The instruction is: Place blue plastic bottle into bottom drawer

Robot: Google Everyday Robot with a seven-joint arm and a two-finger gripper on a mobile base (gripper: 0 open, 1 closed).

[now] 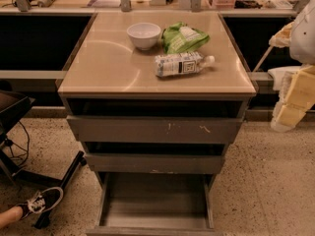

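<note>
The blue plastic bottle (181, 64) lies on its side on the beige counter top (108, 68), white cap pointing right, just in front of a green snack bag. The bottom drawer (155, 200) is pulled out at floor level below two shallower grey drawers, and its grey floor shows nothing inside. My gripper (295, 100) hangs at the right edge of the view, beside the cabinet and to the right of and higher than the bottle, apart from it and holding nothing that I can see.
A white bowl (143, 35) and the green snack bag (183, 37) sit behind the bottle. The top drawer (155, 129) and middle drawer (155, 162) stick out slightly. An office chair base (54, 181) and a person's sneaker (42, 201) are on the floor at left.
</note>
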